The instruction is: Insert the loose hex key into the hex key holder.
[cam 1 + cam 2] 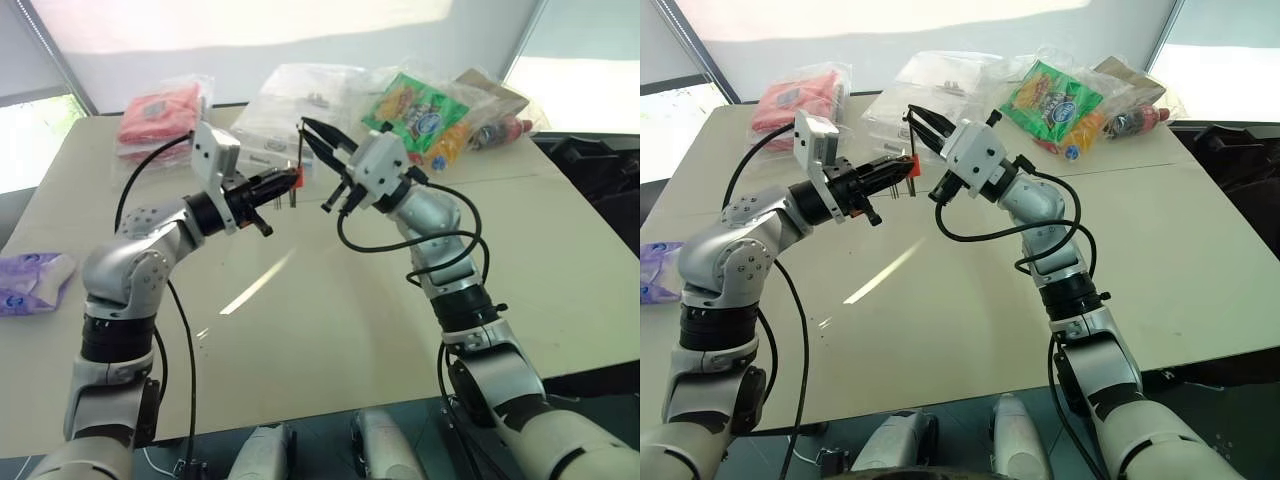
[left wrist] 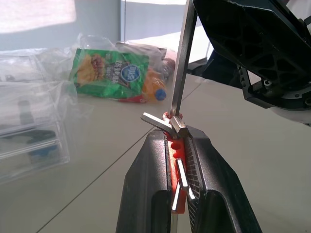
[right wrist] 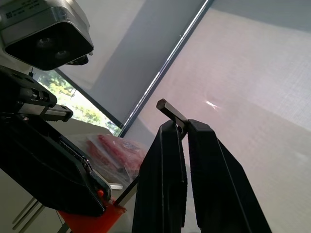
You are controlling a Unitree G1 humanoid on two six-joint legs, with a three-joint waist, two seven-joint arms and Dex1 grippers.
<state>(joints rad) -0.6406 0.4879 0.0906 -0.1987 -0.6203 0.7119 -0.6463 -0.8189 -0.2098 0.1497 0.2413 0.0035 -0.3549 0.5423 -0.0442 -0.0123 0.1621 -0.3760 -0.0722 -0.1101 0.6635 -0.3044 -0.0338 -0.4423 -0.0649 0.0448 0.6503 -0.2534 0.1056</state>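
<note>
The right gripper (image 1: 313, 130) is pinched shut on the loose hex key (image 2: 181, 63), gripping it near the bend, so that the short leg pokes out past the fingertips in the right wrist view and the long shank hangs down from them. The left gripper (image 1: 283, 182) is clamped on the hex key holder (image 2: 176, 150), with the orange block sandwiched between its two black fingers and a few short keys sticking out of it.

Both are held in the air above the table (image 1: 330, 330), the two grippers nearly meeting tip to tip. In the left eye view the right gripper sits at about one o'clock from the holder, just beside it. The key's lower tip comes down onto the holder's top edge at twelve o'clock in the left wrist view (whether it has entered a slot or only touches the rim I cannot tell).

The key looks like a light, stiff steel rod, smooth and likely to swivel between the pads, so a hold near the elbow seems best. The holder is small hard plastic, light, best gripped across its flat faces with the slots left free.
</note>
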